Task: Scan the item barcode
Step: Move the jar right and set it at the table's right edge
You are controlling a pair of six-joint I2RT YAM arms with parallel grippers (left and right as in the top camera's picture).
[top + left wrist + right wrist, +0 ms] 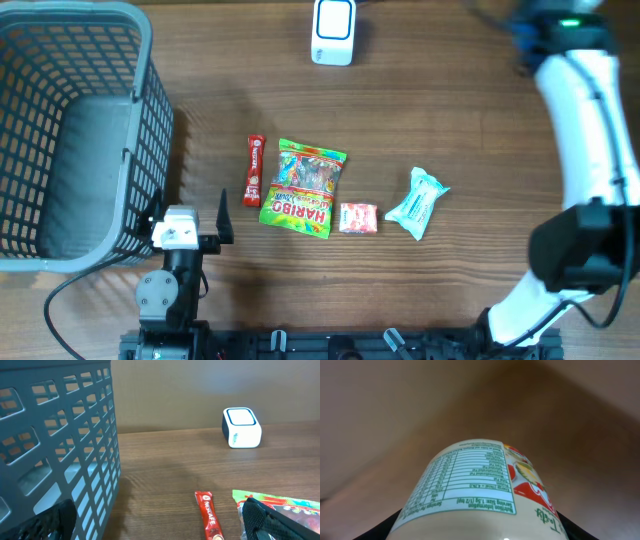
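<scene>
Right wrist view: our right gripper point(475, 530) is pinching the container point(470, 485), nutrition panel facing the camera; no barcode visible. We reckon it is about to be let go, away from the scanner point(333, 30); left gripper point(190, 207) sits spread wide.

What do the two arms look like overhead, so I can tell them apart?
The left arm is black, with a grey round joint, a white block at the wrist, black fingers and a black cable. The right arm has white tube links, black joints and a green light near its far end.

Basket point(152, 120) left of Haribo bag point(303, 188), scanner point(333, 32) behind.
</scene>
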